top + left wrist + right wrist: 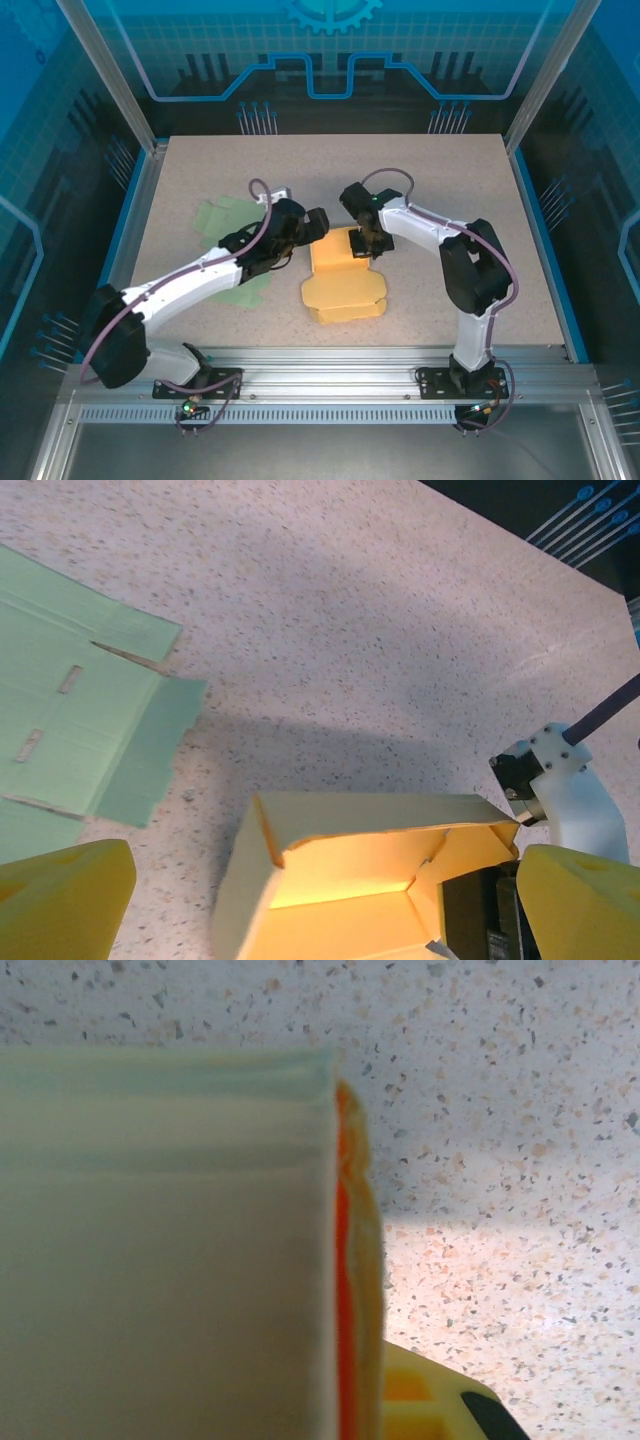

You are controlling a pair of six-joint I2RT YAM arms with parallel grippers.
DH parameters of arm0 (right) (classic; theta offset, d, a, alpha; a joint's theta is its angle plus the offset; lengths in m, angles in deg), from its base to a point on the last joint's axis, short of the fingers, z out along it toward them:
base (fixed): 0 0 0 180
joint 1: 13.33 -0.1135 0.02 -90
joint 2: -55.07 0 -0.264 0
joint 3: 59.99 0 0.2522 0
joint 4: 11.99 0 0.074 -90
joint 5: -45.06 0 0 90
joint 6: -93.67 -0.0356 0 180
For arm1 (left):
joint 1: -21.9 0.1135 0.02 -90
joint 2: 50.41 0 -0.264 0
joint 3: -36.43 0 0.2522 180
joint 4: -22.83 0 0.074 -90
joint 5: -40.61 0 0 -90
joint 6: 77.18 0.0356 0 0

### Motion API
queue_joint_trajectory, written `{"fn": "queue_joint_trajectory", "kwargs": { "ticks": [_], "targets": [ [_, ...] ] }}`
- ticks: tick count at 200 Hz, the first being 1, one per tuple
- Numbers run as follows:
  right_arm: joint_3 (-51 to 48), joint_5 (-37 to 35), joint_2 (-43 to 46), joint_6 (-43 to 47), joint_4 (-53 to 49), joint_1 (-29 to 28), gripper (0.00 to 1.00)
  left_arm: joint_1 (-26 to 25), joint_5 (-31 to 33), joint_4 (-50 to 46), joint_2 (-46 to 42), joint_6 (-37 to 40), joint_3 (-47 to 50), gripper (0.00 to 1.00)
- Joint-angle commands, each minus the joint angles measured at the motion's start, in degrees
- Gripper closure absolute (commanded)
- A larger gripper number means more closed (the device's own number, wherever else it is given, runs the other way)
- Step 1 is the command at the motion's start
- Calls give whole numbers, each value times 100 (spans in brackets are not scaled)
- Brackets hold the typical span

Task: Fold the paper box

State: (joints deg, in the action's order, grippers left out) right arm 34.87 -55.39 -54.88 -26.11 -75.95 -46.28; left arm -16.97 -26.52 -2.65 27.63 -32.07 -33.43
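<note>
The yellow paper box (343, 283) lies partly folded at the table's middle, its far walls raised. My right gripper (366, 243) is shut on the box's far right wall. In the right wrist view that wall (170, 1250) stands close up, its orange edge pinched at my right gripper (352, 1392), with one yellow fingertip (425, 1400) showing beside it. My left gripper (312, 228) hangs open at the box's far left corner. In the left wrist view the left gripper (320, 885) stands wide open, and the open box (360, 870) sits between its yellow fingers (60, 900) untouched.
A flat green paper sheet (222, 222) lies left of the box, partly under my left arm, and shows as a green sheet (70, 710) in the left wrist view. Bare speckled table (330, 165) stretches behind the box. Metal rails (350, 365) run along the near edge.
</note>
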Motion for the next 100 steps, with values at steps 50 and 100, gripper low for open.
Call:
{"fn": "queue_joint_trajectory", "kwargs": {
  "ticks": [50, 100],
  "targets": [
    [775, -1034, -1130, 857, -2245, 73, 100, 1110, -617, -51, -1237, 84, 1044, 1],
    [2051, -2503, -2447, 914, -3527, 70, 100, 1393, -793, 34, -1424, 85, 1352, 1]
  ]
}}
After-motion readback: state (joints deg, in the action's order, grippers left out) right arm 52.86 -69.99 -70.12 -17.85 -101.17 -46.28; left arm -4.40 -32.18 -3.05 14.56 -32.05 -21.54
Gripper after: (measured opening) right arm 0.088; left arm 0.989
